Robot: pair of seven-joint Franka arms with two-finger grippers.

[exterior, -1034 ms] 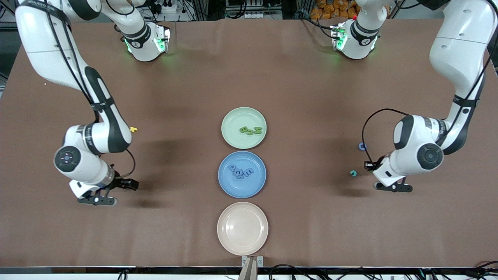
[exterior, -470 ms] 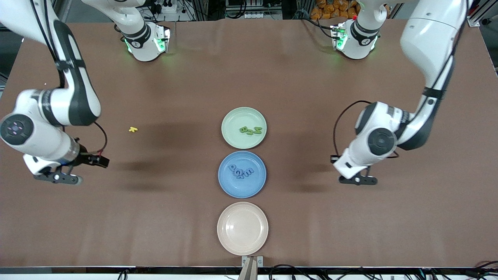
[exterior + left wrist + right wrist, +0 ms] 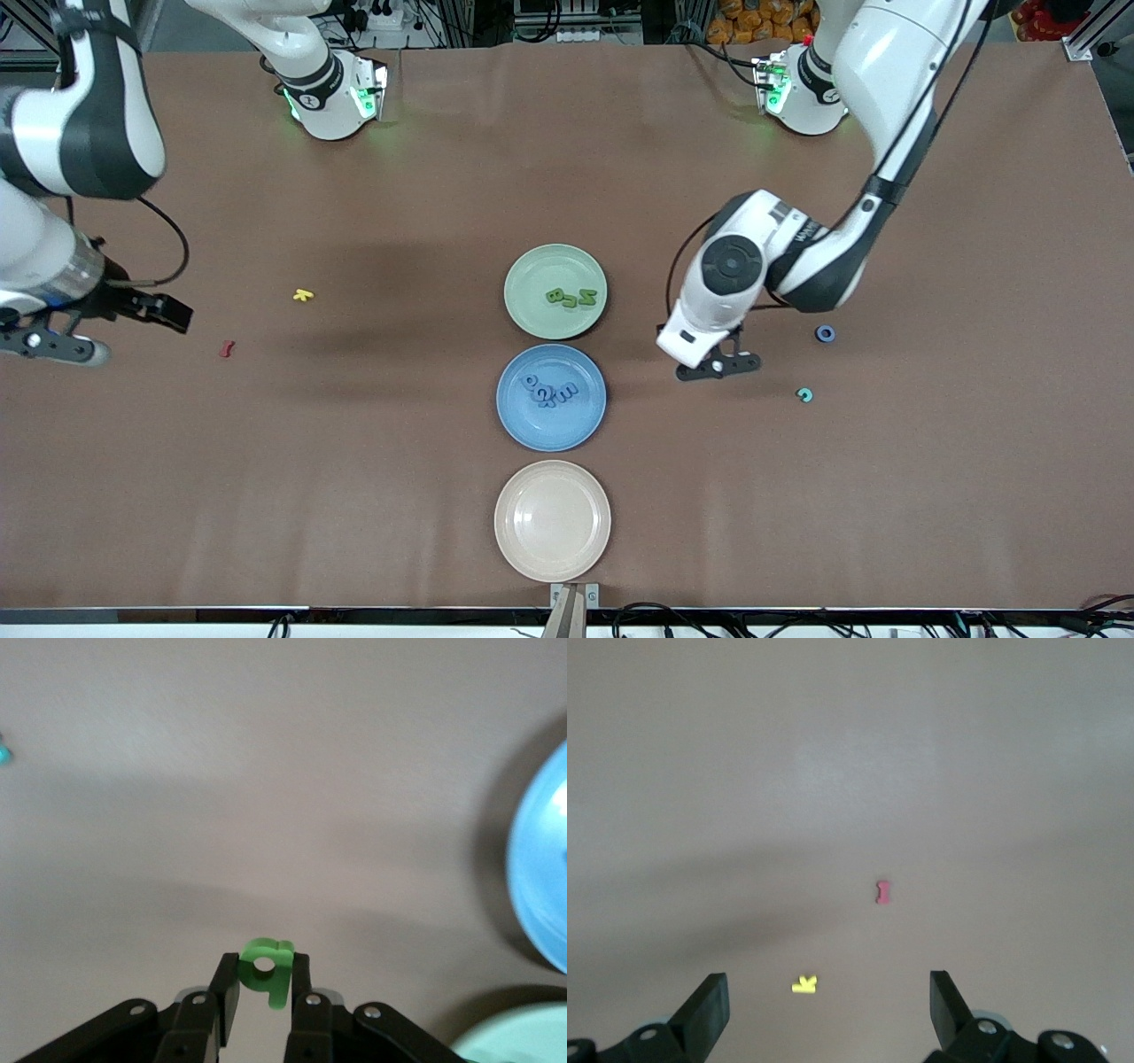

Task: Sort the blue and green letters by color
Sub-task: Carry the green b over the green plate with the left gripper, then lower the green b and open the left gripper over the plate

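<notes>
Counting from the front view, three plates sit in a row at the worktop's middle: a green plate [image 3: 533,270] farthest from the camera, a blue plate [image 3: 518,424] next, and a pale pink plate [image 3: 552,521] nearest. About three green letters [image 3: 570,298] lie in the green plate, and a small cluster of blue letters [image 3: 547,391] lies in the blue plate; their exact count is hard to tell. Two loose pieces rest toward the left arm's end: a blue ring-shaped letter [image 3: 825,333] and a teal letter [image 3: 804,395] nearer the camera. Toward the right arm's end lie one yellow letter [image 3: 303,295] and one red letter [image 3: 227,349].

Only the left wrist view shows that the left hand [image 3: 264,990] is clamped on a bright green letter [image 3: 267,967]; from the front, the left hand [image 3: 716,363] hangs over bare worktop beside the green and blue plates, its load hidden. Only the right wrist view shows the right hand [image 3: 829,1001] spread wide and empty, over bare worktop at the right arm's end.
</notes>
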